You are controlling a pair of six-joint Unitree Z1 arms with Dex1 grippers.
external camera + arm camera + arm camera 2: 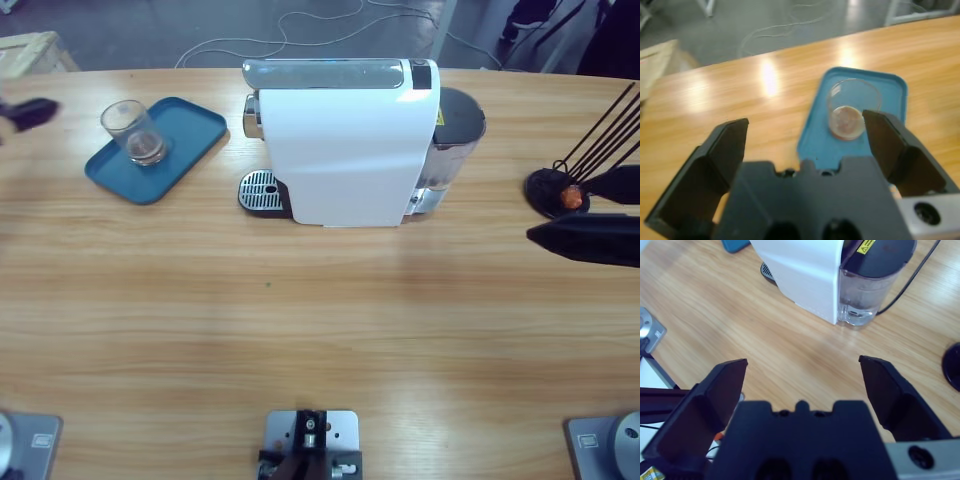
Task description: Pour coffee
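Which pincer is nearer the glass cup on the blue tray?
Left. The left pincer faces the glass cup on the blue tray; the right pincer is to the right of the coffee machine.

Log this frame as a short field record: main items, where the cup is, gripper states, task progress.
machine: white coffee machine at table centre, drip grate bare
cup: clear glass cup upright on blue tray, left of machine
water tank: clear tank at the machine's back
left gripper: open, apart from the cup, holding nothing
right gripper: open, aimed at the machine, holding nothing
progress: coffee already in the cup, cup set on the tray
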